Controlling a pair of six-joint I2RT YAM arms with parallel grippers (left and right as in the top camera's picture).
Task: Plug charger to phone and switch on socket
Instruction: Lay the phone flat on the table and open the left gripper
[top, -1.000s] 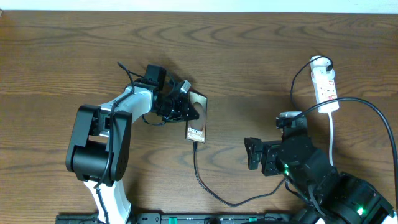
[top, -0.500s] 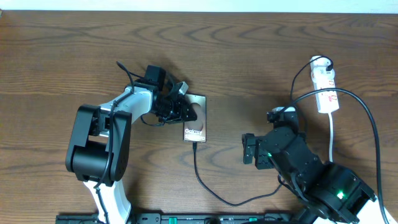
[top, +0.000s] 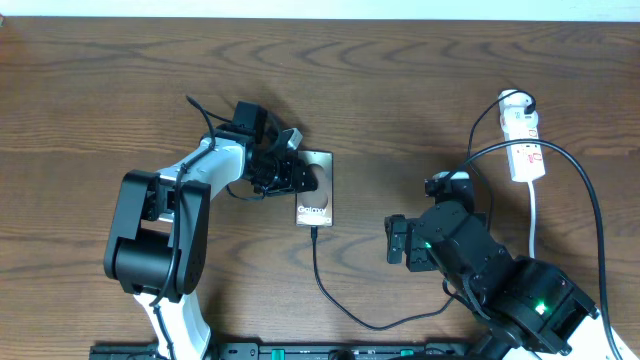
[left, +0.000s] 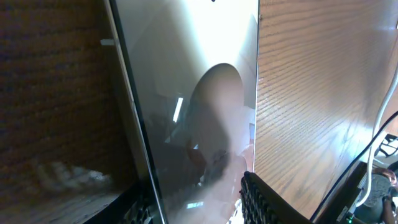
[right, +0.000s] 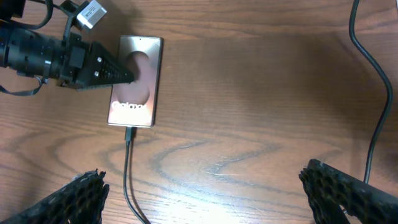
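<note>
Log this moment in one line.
charger tip: in phone | left pincer: open at phone's edge | right pincer: open, empty | socket: untouched

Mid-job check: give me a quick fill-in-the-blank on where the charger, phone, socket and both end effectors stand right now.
The charger's small tip is plugged into the ___.
The socket lies at the table's far ___ side.
The right end effector has its jaws ___.
The left end effector is at the phone's ___ long edge.
Missing words: phone; right; open; left.
</note>
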